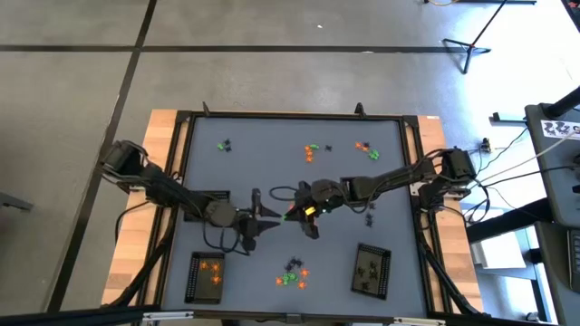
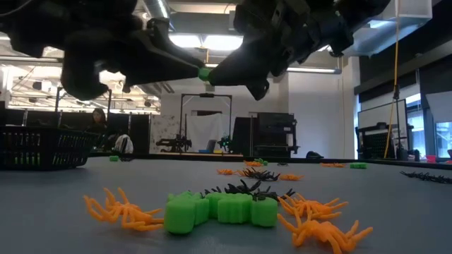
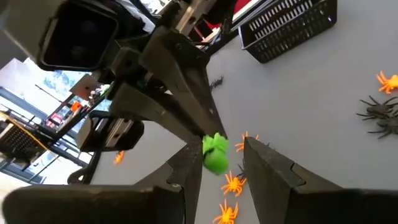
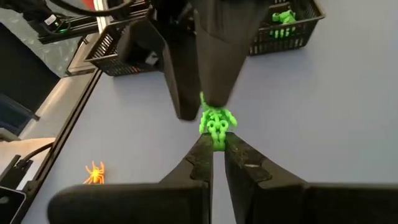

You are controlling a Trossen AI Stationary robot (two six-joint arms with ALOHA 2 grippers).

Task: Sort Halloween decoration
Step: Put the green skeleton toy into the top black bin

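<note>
1. You are reading no brand, label or writing anywhere on the trinkets or trays.
2. You are seeing the right gripper (image 4: pixel 217 144) pinching a small bright green trinket (image 4: pixel 216 122) at its fingertips, jaws nearly together, above the middle of the grey table (image 1: pixel 272 172).
3. The left gripper (image 3: pixel 219 163) is meeting it tip to tip, with 1 finger touching the trinket and the other standing apart from it; its jaws are sitting partly spread.
4. The green trinket is looking lumpy and knobbly, like a string of small rounded beads; in the right wrist view its long axis is running roughly in line with the right gripper's fingers. You cannot tell its exact figure.
5. Orange spiders (image 2: pixel 121 209), chunky green pieces (image 2: pixel 220 209) and black spiders (image 2: pixel 244 188) are lying in a loose pile at the table's near edge, with more clusters toward the far edge (image 1: pixel 313 151).
6. 1 black mesh tray (image 1: pixel 206 276) is holding orange pieces; another tray (image 1: pixel 371 269) is sitting to the right.
</note>
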